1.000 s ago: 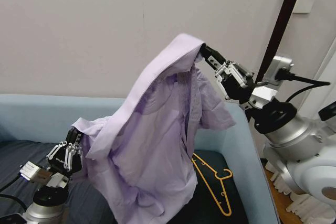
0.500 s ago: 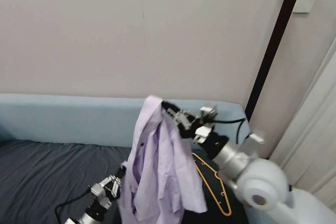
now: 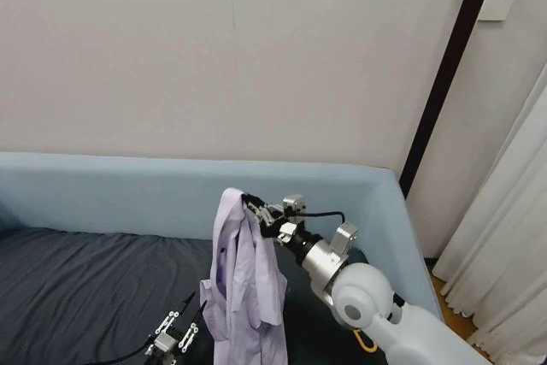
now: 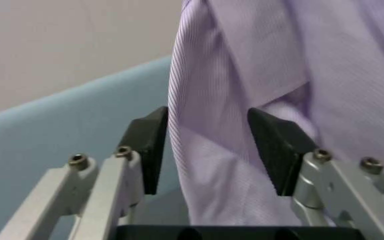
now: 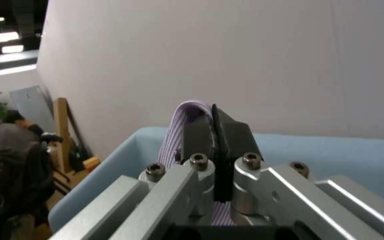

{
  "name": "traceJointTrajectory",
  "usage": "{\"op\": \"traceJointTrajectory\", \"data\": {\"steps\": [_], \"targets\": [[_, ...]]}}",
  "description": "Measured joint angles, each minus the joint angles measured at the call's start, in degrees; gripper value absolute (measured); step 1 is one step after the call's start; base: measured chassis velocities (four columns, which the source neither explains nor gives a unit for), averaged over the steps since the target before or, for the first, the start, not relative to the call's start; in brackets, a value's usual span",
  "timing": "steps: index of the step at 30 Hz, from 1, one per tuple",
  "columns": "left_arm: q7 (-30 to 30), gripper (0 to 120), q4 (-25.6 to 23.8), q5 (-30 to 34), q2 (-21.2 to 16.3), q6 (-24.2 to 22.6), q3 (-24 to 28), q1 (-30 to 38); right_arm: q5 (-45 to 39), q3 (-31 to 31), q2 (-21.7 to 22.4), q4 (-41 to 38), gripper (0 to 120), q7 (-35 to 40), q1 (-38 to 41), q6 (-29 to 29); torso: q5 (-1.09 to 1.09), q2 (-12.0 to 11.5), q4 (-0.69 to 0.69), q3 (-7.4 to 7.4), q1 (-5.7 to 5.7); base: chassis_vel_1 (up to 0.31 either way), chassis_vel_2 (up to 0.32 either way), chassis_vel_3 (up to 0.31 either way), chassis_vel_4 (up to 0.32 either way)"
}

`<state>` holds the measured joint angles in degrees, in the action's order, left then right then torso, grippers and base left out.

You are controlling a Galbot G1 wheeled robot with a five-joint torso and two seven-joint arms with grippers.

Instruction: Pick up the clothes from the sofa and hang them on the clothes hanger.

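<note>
Right gripper (image 3: 250,208) is clamped hard on a fold at the top of the lilac shirt (image 3: 244,288); in the right wrist view we see the cloth pinched between its pads. The shirt hangs in a long drape above the dark seat of the sofa (image 3: 102,185), and we cannot see its hem. Left gripper (image 3: 175,341) sits low beside the cloth, jaws spread, with fabric just beyond their tips, unpinched. We judge the pick-up done and the hanging not yet begun. A sliver of yellow hanger (image 3: 367,346) lies on the seat behind the right arm, mostly hidden.

Pale purple striped shirt (image 3: 244,288), hanging limp, bunched, above blue sofa (image 3: 102,181)
</note>
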<state>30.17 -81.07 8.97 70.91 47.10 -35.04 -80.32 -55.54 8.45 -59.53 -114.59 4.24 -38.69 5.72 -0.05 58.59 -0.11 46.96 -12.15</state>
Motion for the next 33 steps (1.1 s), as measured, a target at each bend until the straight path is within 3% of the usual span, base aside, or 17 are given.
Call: {"op": "traceJointTrajectory", "data": {"steps": [5, 13, 17, 20, 22, 28, 33], "targets": [[3.3, 74, -5.6, 8.2, 0.0, 0.0, 1.3, -2.6, -0.9, -1.4, 0.6, -0.7, 0, 0.1, 0.1, 0.1, 0.02, 0.0, 0.06, 0.0, 0.0, 0.0, 0.0, 0.0, 0.0], [-5.7, 98, -6.6, 1.0, 5.6, 0.3, 6.0, -1.2, -0.8, -1.5, 1.4, -2.0, 0, -0.3, -0.8, 0.1, 0.02, 0.0, 0.03, 0.0, 0.0, 0.0, 0.0, 0.0, 0.0], [-10.5, 100, -5.9, -1.9, 8.5, 0.1, 8.0, -1.1, -0.8, -1.8, 2.0, -2.4, 0, -0.4, -1.2, 0.1, 0.02, 0.0, 0.03, 0.0, 0.0, 0.0, 0.0, 0.0, 0.0], [-20.5, 100, -5.8, -5.5, 10.7, -1.5, 9.3, -1.3, -0.8, -1.9, 2.6, -2.7, 0, -0.5, -1.3, 0.1, 0.02, 0.0, 0.04, 0.0, 0.0, 0.0, 0.0, 0.0, 0.0], [-24.1, 100, -6.1, -6.1, 11.5, -2.6, 9.9, -1.4, -0.8, -1.9, 2.7, -2.8, 0, -0.6, -1.4, 0.1, 0.01, 0.0, 0.04, 0.0, 0.0, 0.0, 0.0, 0.0, 0.0], [-25.7, 100, -7.7, -6.7, 11.5, -3.3, 9.7, -1.9, -0.8, -1.9, 2.8, -2.9, 0, -0.7, -1.4, 0.2, 0.01, 0.0, 0.04, 0.0, 0.0, 0.0, 0.0, 0.0, 0.0], [-23.2, 100, -10.8, -5.2, 8.6, -2.2, 8.1, -4.8, -0.7, -2.3, 3.3, -2.9, 0, -0.7, -1.4, 0.3, 0.02, 0.0, 0.05, 0.0, 0.0, 0.0, 0.0, 0.0, 0.0]]}}
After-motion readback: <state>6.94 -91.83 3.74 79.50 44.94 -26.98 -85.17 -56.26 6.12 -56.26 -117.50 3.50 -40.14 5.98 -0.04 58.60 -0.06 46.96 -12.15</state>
